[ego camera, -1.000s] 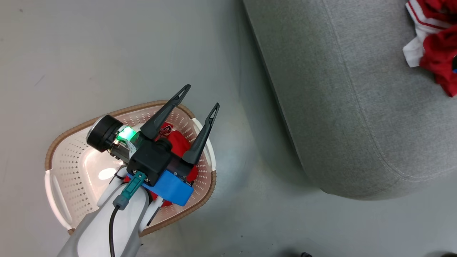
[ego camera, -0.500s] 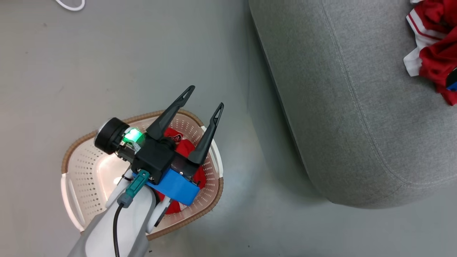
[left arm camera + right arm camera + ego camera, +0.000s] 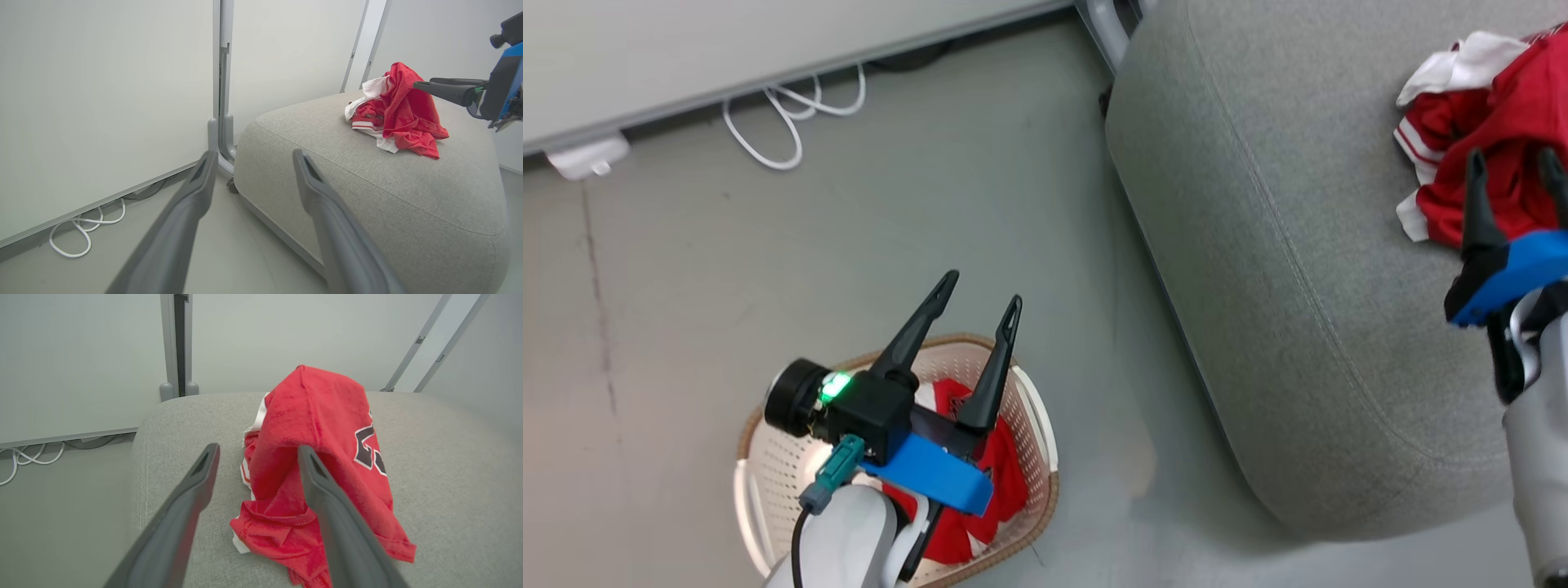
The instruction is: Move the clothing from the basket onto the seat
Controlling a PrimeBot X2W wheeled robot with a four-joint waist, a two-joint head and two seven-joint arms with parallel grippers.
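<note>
The cream basket (image 3: 772, 469) with a brown rim sits on the floor at the lower left and holds red clothing (image 3: 1006, 472). My left gripper (image 3: 982, 292) hovers open above it with nothing between its fingers, pointing toward the seat (image 3: 388, 183). The big grey seat (image 3: 1258, 286) carries a pile of red and white clothing (image 3: 1486, 98) at its far right. My right gripper (image 3: 1511, 159) stands open just short of that pile. In the right wrist view the pile (image 3: 322, 428) lies loose on the seat (image 3: 449, 457), and my right gripper (image 3: 257, 451) holds nothing.
A white cable (image 3: 792, 122) loops on the floor by the pale wall panel (image 3: 768, 49). A small white box (image 3: 584, 155) lies at the wall's foot. A grey post (image 3: 220, 102) rises beside the seat. Bare grey floor (image 3: 1111, 457) separates basket and seat.
The head camera has tilted up, bringing the wall, the cable and my right gripper into view. The right gripper now stands open by the pile. The left gripper stays open over the basket.
</note>
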